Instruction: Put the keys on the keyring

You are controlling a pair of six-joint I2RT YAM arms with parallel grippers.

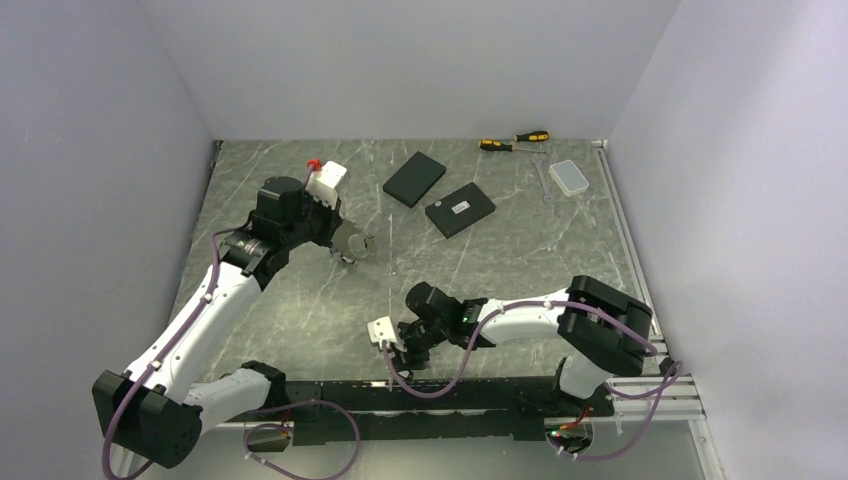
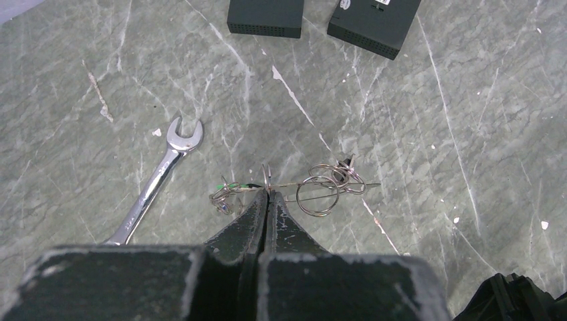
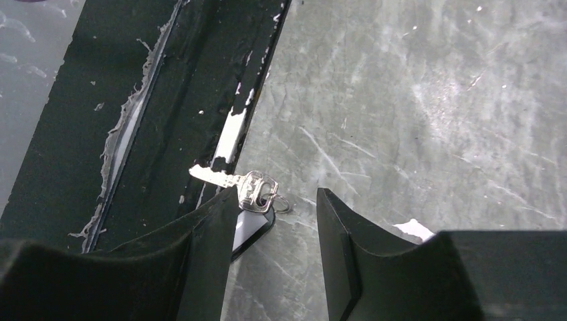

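A lone silver key (image 3: 244, 186) lies at the near edge of the tabletop (image 3: 414, 120), just ahead of the right gripper (image 3: 277, 200), whose jaws stand apart and clamp nothing; the key's head and its small split ring sit at the mouth of the gap; its long axis runs crosswise to the jaws, the blade reaching out over the black rail (image 3: 134, 134) that borders the tabletop, toward the left of the wrist view; the right arm is by far the nearer. Well apart, farther up the tabletop, the left gripper (image 2: 267, 195) has its jaws pressed together on the flat plate of the keyring (image 2: 364, 184), which carries a green-headed key (image 2: 227, 192) and several small rings; a wrench (image 2: 160, 180) lies near it on the marble, with two black boxes (image 2: 264, 17) beyond. Judged from here, the rail under the blade may hinder a clean pinch, so the head looks the better hold.
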